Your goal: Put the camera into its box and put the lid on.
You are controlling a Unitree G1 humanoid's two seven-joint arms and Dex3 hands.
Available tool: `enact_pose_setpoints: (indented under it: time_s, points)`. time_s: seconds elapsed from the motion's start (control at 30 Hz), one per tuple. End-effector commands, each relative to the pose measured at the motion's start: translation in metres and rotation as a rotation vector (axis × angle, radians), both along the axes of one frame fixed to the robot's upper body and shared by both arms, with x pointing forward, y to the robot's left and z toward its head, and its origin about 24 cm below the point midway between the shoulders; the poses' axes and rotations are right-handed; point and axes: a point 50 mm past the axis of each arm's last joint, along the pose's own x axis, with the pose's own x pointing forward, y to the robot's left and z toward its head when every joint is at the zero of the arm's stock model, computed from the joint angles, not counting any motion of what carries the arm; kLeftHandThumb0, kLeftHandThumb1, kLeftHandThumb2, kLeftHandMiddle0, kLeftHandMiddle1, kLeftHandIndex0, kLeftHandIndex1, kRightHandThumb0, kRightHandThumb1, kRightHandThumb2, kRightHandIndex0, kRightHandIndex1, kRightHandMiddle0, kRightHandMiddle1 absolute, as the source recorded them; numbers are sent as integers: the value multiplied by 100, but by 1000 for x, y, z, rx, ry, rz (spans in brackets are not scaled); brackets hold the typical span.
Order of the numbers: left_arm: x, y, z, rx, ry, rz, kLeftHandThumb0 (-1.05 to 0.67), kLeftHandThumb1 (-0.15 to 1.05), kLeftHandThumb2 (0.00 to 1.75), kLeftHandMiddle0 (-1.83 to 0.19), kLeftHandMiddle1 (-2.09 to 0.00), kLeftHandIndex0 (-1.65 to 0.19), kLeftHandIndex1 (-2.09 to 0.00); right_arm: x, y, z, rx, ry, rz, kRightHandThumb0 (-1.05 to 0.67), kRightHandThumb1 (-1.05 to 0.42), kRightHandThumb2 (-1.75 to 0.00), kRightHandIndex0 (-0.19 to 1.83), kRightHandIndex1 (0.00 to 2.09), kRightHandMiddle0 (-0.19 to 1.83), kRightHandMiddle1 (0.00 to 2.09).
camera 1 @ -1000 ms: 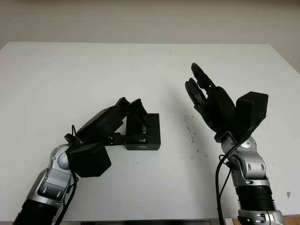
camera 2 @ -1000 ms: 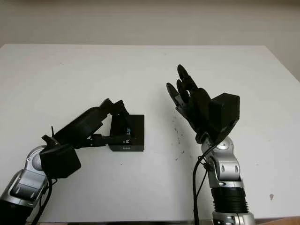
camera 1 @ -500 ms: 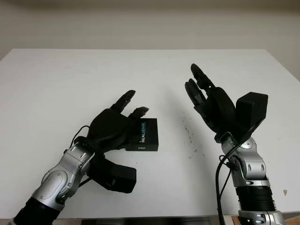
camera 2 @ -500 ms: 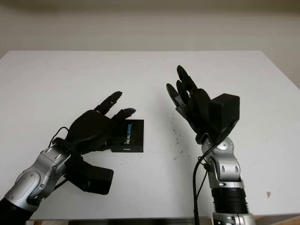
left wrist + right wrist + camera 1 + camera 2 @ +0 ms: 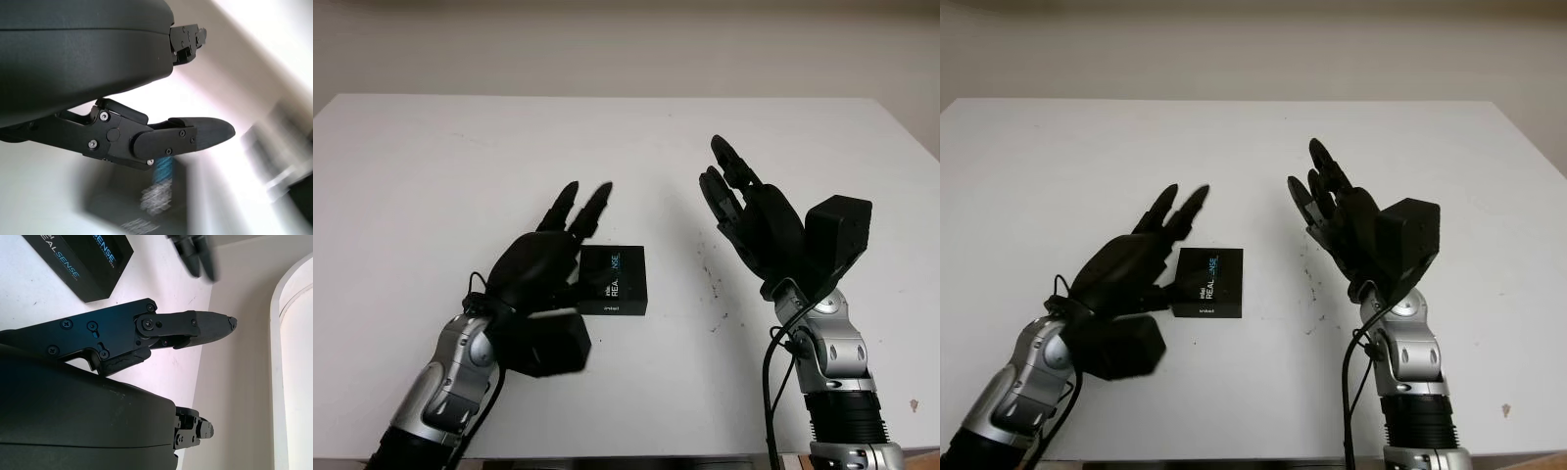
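Note:
A black camera box [image 5: 616, 280] with its lid on, printed REALSENSE, lies flat on the white table [image 5: 431, 166] near the middle; it also appears in the right wrist view [image 5: 85, 262] and blurred in the left wrist view [image 5: 151, 205]. My left hand [image 5: 553, 250] is raised just left of the box, open and holding nothing, fingers pointing away from me. My right hand [image 5: 744, 211] is held up to the right of the box, open and apart from it. No camera is visible outside the box.
Small dark specks [image 5: 715, 284] mark the table between the box and my right arm. The table's far edge [image 5: 607, 95] meets a pale wall.
My left hand has let go of the box, moved sideways off its lid and turned slightly beside it. The box stays in place, lid closed. The right hand has not moved.

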Motion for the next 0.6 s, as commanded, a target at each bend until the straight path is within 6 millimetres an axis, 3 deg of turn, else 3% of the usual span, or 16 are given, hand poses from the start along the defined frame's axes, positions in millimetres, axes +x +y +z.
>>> enact_pose_setpoints:
  time_s: [0.0, 0.13, 0.3, 0.43, 0.57]
  points:
    - [-2, 9, 10, -156, -29, 24, -72, 105, 52, 19, 0, 19, 0, -2, 2, 8, 11, -42, 8, -65, -105, -32, -7, 5, -4, 4]
    - [1, 22, 17, -419, -47, 54, -73, 105, 57, 19, 0, 19, 0, -2, 5, 12, 2, -68, 8, -65, -105, -34, -7, 5, -5, 4]
    - [3, 35, 13, -736, -27, 67, -76, 105, 50, 19, 0, 19, 0, -1, 8, 16, -13, -104, 14, -71, -105, -41, -12, 3, -10, 2]
    - [3, 42, 9, -803, 4, 71, -79, 105, 56, 19, 0, 19, 0, -3, 11, 19, -22, -134, 38, -72, -105, -58, -18, 1, -15, 1]
    - [4, 49, 3, -887, 59, 76, -79, 105, 61, 19, 0, 19, 0, -4, 14, 19, -15, -139, 28, -74, -105, -62, -19, 0, -18, 0]
